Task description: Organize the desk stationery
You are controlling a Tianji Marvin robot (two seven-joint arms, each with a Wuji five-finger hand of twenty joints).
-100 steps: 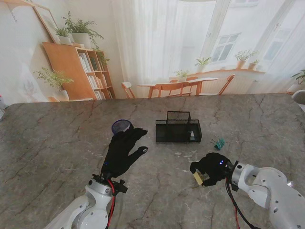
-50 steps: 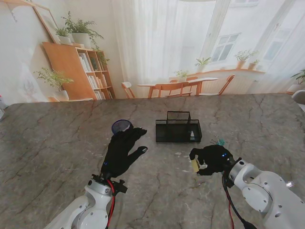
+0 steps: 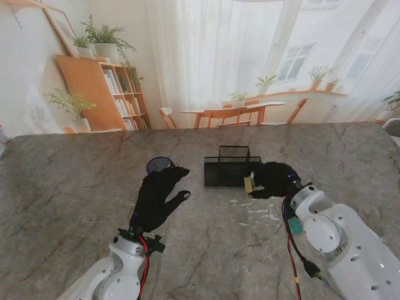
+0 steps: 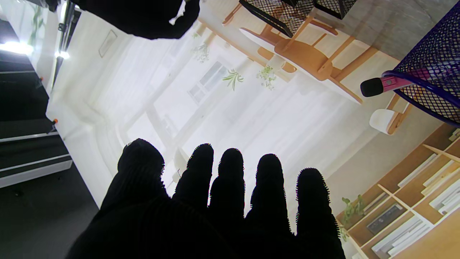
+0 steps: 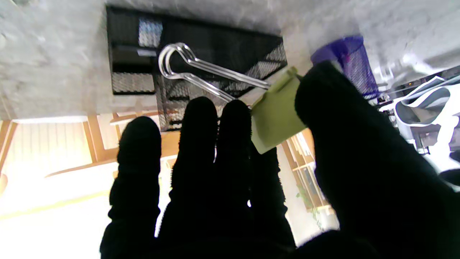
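Here, the right hand (image 3: 273, 180) pinches a yellow-green binder clip (image 5: 276, 114) beside the black mesh organizer (image 3: 232, 167); the left hand (image 3: 156, 199) rests open, holding nothing.

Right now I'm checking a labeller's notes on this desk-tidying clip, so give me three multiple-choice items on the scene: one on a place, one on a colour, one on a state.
1. Where is the black-gloved right hand?
A. At the right end of the black wire-mesh desk organizer
B. Over the round purple mesh pen cup
C. At the table's near edge

2. What colour is the body of the binder clip with clear wire handles?
A. Red
B. Yellow-green
C. Blue

3. What state is the black-gloved left hand in?
A. Shut on a pen
B. Shut on the clip
C. Open, holding nothing

Answers: 1 A, the stand view shows the hand against the organizer's right end. 2 B, the right wrist view shows a yellow-green body pinched between thumb and fingers. 3 C, both the stand and left wrist views show its fingers spread and bare.
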